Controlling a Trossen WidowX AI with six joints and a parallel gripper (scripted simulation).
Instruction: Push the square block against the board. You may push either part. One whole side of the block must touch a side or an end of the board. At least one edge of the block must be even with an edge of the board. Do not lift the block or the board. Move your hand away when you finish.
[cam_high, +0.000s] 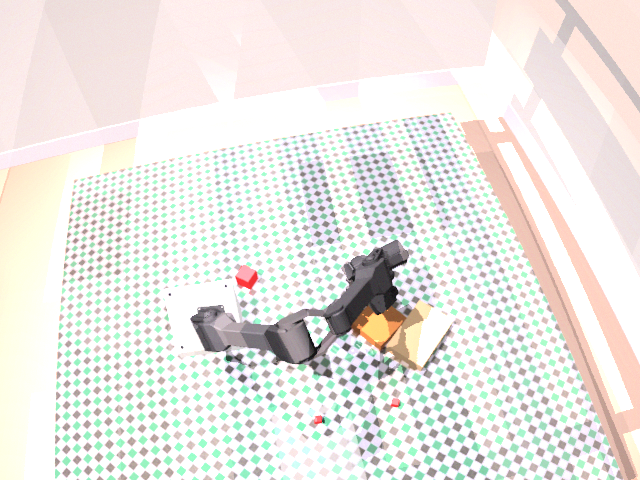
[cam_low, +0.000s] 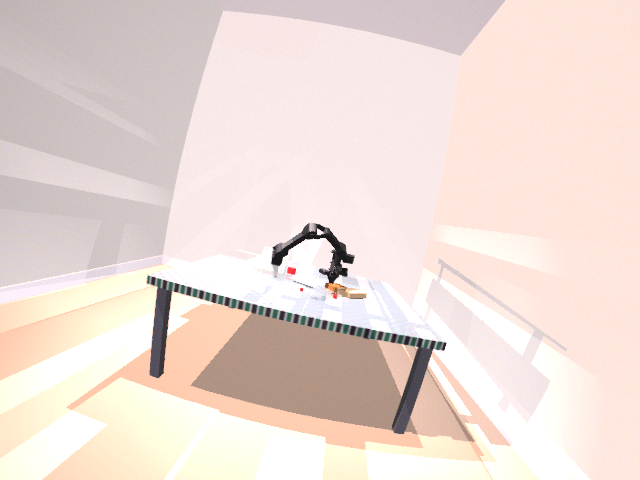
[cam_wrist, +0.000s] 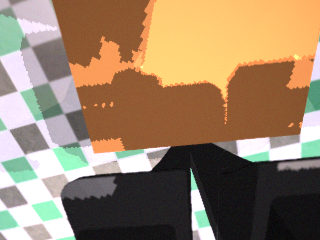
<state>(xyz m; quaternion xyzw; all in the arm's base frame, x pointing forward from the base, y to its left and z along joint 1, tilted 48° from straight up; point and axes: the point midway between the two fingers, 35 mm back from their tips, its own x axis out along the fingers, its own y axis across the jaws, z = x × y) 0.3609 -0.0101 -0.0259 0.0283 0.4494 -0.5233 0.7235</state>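
The orange square block (cam_high: 378, 330) (cam_wrist: 195, 117) lies flat on the patterned table top. The tan board (cam_high: 431, 333) (cam_low: 356, 295) lies flat just to its right in the top view. The block's lower right side runs along the board's left long side. They look touching or nearly so; I cannot tell whether a thin gap remains. The block's lower corner is close to the board's lower left corner. My gripper (cam_wrist: 186, 140) (cam_low: 331, 282) is shut and empty, with its tips at the block's near edge in the wrist view. The arm hides the block's upper corner in the top view.
A red cube (cam_high: 246, 277) (cam_low: 291, 270) stands beside the arm's white base plate (cam_high: 178, 310). Two tiny red pieces lie on the table: one (cam_high: 395, 402) (cam_low: 334, 296) below the board in the top view, the other (cam_high: 318, 419) (cam_low: 301, 289) farther left.
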